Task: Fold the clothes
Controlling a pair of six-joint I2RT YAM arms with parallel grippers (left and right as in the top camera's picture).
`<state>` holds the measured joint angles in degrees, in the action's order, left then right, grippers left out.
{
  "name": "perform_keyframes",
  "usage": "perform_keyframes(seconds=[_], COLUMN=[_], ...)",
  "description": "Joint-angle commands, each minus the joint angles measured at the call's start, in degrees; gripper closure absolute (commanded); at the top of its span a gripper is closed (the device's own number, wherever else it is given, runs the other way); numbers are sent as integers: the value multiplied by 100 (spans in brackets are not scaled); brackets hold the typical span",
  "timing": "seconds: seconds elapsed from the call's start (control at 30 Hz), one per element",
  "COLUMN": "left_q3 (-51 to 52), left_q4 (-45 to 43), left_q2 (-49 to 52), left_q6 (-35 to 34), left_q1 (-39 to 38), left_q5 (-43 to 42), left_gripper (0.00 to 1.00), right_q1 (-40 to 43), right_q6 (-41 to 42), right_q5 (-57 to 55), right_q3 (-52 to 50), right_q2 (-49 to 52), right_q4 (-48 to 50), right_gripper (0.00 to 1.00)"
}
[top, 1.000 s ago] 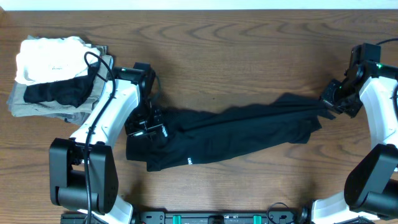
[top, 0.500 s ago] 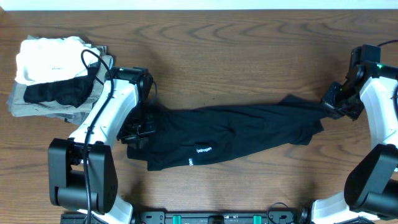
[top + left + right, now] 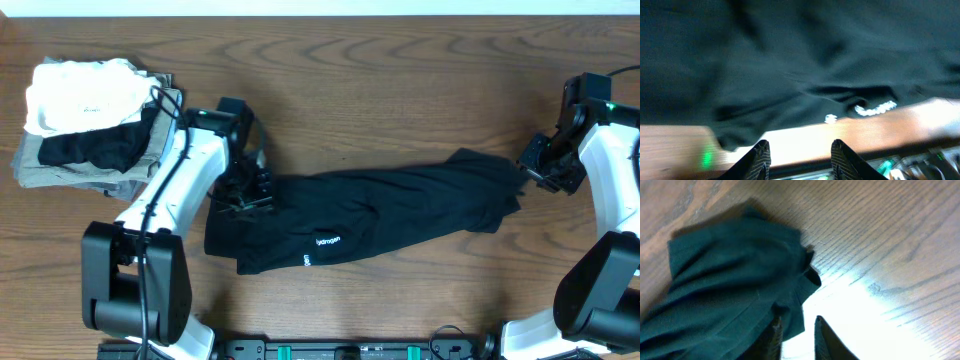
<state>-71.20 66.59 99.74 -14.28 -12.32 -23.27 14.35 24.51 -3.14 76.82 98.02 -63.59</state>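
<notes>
T-shirt (image 3: 370,220) is laid as long band on desk (image 3: 400,80), judged approx. half-folded; left hand (image 3: 243,193) & right hand (image 3: 528,168) are seen parted, empty, at T-shirt's ends.

The left white-and-black jointed arm (image 3: 170,205) is seen reaching from its base at seven o'clock toward ten o'clock. Its left black two-finger gripper (image 3: 800,150) is pointed downward, jaws parted. The right white-and-black jointed arm (image 3: 610,190) is extended from five o'clock to three o'clock. Its right black two-finger gripper (image 3: 797,332) is turned toward nine o'clock, jaws slightly parted.
</notes>
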Motion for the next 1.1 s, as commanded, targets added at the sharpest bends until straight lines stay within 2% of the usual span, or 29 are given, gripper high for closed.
perform_keyframes(seconds=[0.0,0.1,0.13,0.17,0.37,0.47,0.57,0.77,1.07], left_q3=[149,345,426,529,951,951,1008,1196,1196], left_q4=[-111,-507,-651,-809,-1445,-1569,-1659,-1906,-2304], left_q2=[-74,-74,-74,-74,-74,-74,-74,-74,-74], left_q6=[-149,-931,-1156,-1386,-1910,-2179,-2789,-3847,-3875], left_q1=[-282,-492,-553,-623,-916,-992,-1108,-1384,-1716], left_q5=[-610,-605,-608,-608,-599,-280,254,306,-173], left_gripper=[58,58,58,58,58,58,57,57,57], right_q1=[26,26,26,26,26,26,26,26,26], right_q6=[7,7,9,9,7,7,7,4,-85], right_q5=[-105,-116,-116,-116,-116,-116,-116,-118,-116], right_q3=[63,63,63,63,63,63,63,63,63], right_q2=[-42,-42,-42,-42,-42,-42,-42,-42,-42], right_q4=[-4,-4,-4,-4,59,105,125,138,210], right_gripper=[56,22,14,11,9,9,9,9,9])
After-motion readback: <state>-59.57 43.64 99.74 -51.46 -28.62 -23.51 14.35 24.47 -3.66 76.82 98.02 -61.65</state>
